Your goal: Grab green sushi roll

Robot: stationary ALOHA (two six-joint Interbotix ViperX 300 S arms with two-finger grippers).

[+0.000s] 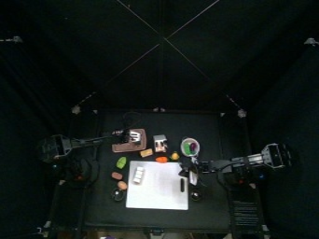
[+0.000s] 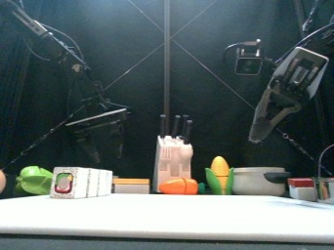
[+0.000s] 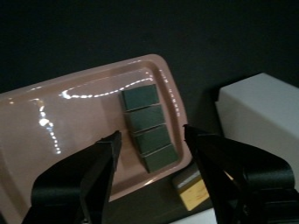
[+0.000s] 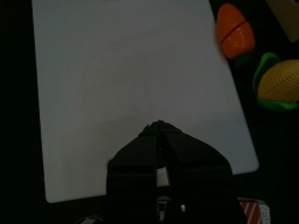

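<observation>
Left hand (image 3: 152,153) hangs with jaws spread wide, nothing between them, its arm reaching in from nine o'clock. Right hand (image 4: 162,131) has jaws pinched together, empty, its arm angled in from four o'clock, raised high.

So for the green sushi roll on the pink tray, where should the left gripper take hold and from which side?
Take the end piece of the green sushi roll nearest the left gripper, coming down from above with a jaw on each long side. The pieces lie flat in a row on the pink tray, and the open jaws already straddle that end.
</observation>
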